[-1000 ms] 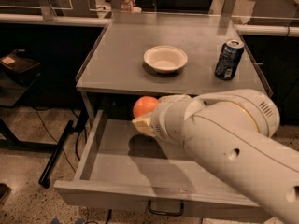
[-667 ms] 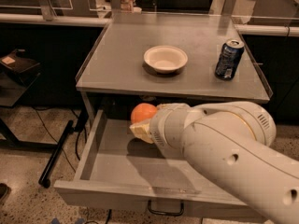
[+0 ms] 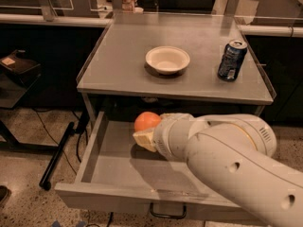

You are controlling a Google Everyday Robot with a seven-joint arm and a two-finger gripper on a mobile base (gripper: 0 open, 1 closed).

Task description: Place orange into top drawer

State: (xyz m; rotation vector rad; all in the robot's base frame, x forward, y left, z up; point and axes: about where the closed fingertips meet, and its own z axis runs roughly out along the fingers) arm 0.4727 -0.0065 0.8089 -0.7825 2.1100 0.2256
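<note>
**Orange held over the open drawer**

I see the top drawer (image 3: pixel 102 164) standing open. Above its back part, my gripper (image 3: pixel 146 132) clasps the orange (image 3: pixel 147 120). Up on the tabletop (image 3: pixel 118 65) sit a white bowl (image 3: pixel 167 59) and a can (image 3: pixel 232 60).

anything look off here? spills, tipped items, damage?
Nothing stands out. The white bowl and the soda can stand upright on the tabletop, with no spill visible. The top drawer is pulled open, and the tool holds the orange over its rear part.
</note>
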